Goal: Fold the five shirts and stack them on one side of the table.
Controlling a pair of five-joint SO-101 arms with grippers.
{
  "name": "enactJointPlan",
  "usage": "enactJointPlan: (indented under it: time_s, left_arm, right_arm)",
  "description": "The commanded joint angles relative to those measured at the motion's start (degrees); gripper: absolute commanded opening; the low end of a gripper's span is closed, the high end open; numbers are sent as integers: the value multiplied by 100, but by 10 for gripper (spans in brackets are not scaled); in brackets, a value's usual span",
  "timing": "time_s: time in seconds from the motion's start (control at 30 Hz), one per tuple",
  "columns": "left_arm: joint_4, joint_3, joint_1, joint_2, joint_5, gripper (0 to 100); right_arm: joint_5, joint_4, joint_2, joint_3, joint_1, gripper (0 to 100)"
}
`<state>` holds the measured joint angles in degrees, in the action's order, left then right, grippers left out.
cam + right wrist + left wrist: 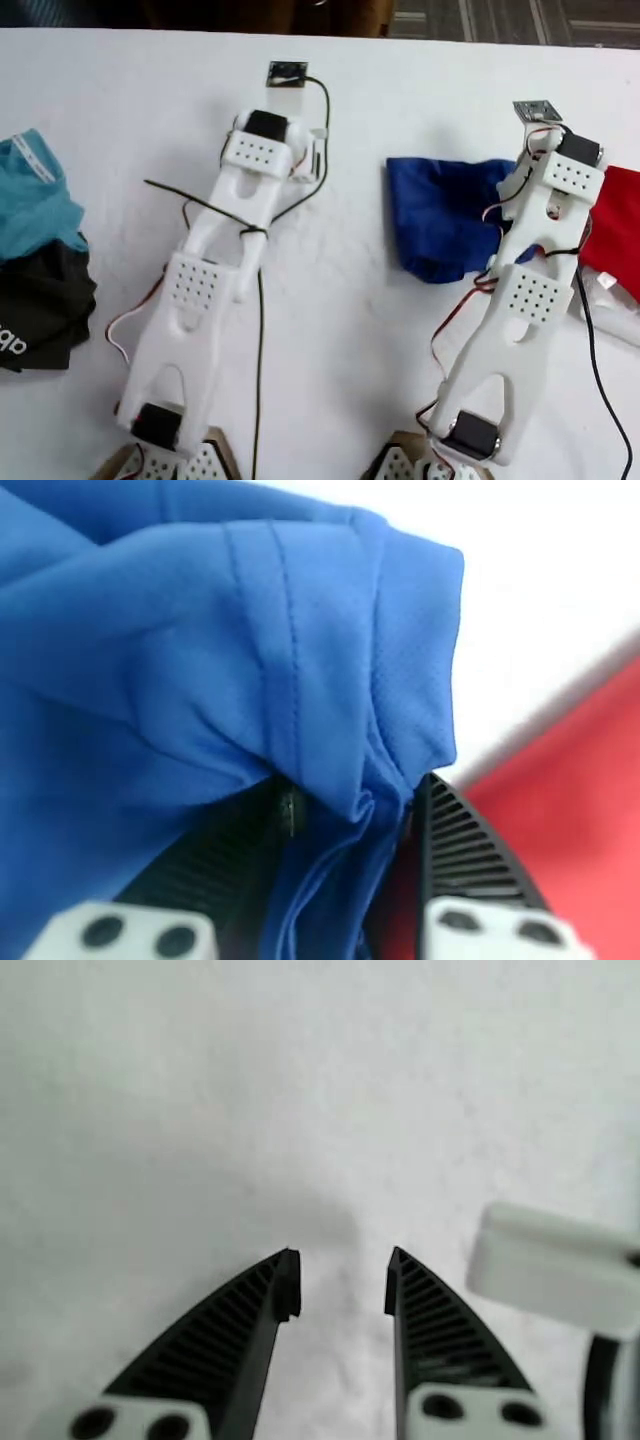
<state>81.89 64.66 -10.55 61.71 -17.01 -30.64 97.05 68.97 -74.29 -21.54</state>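
A blue shirt (445,215) lies bunched in the middle right of the white table (350,330). My right gripper (350,815) is shut on a fold of the blue shirt (200,680) at its right edge, below the right arm's wrist (560,175). A red shirt (615,230) lies at the right edge, and red shirt cloth (560,800) shows beside the right fingers. A teal shirt (35,195) rests on a black shirt (40,305) at the left edge. My left gripper (342,1285) stands open over bare table, near the back centre, under the left arm's wrist (262,150).
Black cables (258,330) trail across the table between the two arm bases. A small dark board (287,73) sits at the back by the left arm. Another small board (537,110) sits behind the right arm. A white block (550,1265) shows beside the left fingers.
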Motion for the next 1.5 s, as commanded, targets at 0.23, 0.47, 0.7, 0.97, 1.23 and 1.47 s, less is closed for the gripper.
enactJointPlan:
  time_s: [0.23,0.47,0.7,0.97,1.23,1.47]
  left_arm:
    - [9,215,44,-79,-9,165]
    - [9,215,44,-79,-9,165]
    - [0,215,44,-79,-9,165]
    - [0,215,53,-79,-9,165]
    - [-9,215,141,-79,-9,165]
    - [-26,215,114,-70,-9,165]
  right_arm:
    - [9,189,180,-53,-101,21]
    - [9,189,-224,-53,-110,19]
    - [9,145,-1297,-53,-92,19]
    - [9,145,-1921,-53,-145,19]
    - [-527,92,-2220,-53,-1024,19]
    - [-624,-409,-2712,-53,-1807,19]
